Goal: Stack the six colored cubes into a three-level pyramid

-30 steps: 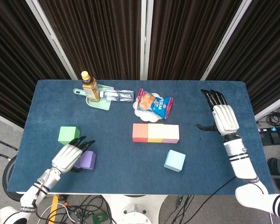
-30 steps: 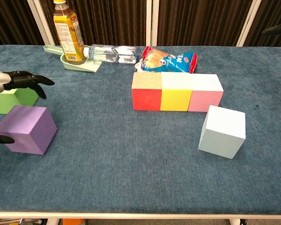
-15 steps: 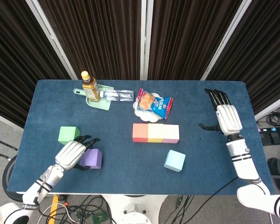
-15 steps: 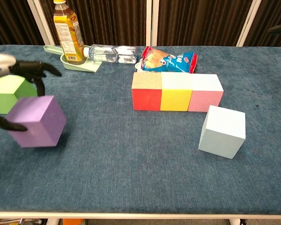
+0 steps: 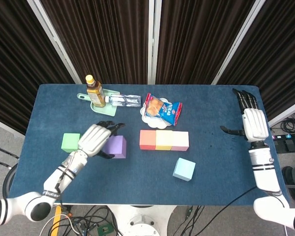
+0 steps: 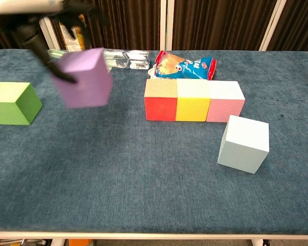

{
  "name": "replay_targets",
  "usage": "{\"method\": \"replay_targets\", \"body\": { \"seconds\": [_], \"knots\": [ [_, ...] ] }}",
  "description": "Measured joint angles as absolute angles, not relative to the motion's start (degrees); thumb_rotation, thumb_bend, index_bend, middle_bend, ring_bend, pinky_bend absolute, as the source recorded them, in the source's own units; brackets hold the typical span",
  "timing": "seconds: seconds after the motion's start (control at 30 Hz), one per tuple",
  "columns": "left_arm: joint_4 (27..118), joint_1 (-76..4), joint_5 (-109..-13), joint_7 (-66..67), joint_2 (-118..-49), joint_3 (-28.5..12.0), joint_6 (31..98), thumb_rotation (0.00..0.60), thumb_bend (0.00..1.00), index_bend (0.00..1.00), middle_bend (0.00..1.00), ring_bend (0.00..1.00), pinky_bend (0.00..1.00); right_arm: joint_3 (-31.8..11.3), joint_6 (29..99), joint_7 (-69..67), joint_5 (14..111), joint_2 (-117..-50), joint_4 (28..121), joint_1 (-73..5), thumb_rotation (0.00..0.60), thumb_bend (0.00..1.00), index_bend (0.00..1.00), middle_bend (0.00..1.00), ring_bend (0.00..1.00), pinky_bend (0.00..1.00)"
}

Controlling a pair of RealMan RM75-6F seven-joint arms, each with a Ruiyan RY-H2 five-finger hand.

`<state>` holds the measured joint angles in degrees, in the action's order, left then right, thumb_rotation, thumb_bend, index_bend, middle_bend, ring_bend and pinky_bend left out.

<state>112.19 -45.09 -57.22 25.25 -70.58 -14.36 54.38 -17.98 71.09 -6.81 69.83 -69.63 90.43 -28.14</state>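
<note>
the left hand (image 5: 96,138) has lifted the purple cube (image 5: 116,146) off the table and carried it right, now in the air just left of the red-yellow-pink row (image 5: 164,140); it looks headed for the second level. green cube (image 6: 13,103) and blue cube (image 6: 244,143) wait. the right hand (image 5: 253,123) hangs empty, fingers spread.

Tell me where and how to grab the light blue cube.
Grip the light blue cube by two opposite side faces, coming from above. It sits flat, turned slightly askew, apart from the pink cube, with open table around it, so its sides look reachable.
</note>
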Motion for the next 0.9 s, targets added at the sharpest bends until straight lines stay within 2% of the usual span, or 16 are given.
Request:
{"method": "replay_targets", "body": {
  "seconds": [0.13, 0.33, 0.53, 0.9],
  "knots": [
    [110.07, -53.1, -47.21, 31.55, -76.2, -17.76, 54.87, 0.6, 0.17, 0.13, 0.54, 0.18, 0.25, -18.06, 71.6, -10.75, 70.17, -68.43, 90.88, -26.77, 0.6, 0.01, 0.0, 0.1, 0.0, 0.0],
    [103.64, -62.36, -36.22, 37.03, -84.3, -20.42, 55.52, 0.6, 0.17, 0.13, 0.54, 0.18, 0.25, -17.84, 72.27, -15.56, 71.15, -65.84, 90.61, -24.31, 0.6, 0.01, 0.0, 0.11, 0.0, 0.0],
    [98.46, -67.68, -32.95, 40.27, -88.53, -21.01, 57.08, 0.6, 0.17, 0.13, 0.54, 0.18, 0.24, -17.52, 72.15, -17.91, 71.71, -65.39, 89.48, -23.43, 0.6, 0.02, 0.0, 0.11, 0.0, 0.0],
    [94.62, -71.08, -30.26, 42.96, -91.21, -19.41, 58.9, 0.6, 0.17, 0.13, 0.55, 0.2, 0.24, -17.16, 71.85, -19.93, 72.61, -65.87, 87.4, -22.86, 0.6, 0.02, 0.0, 0.11, 0.0, 0.0]
  ]
}}
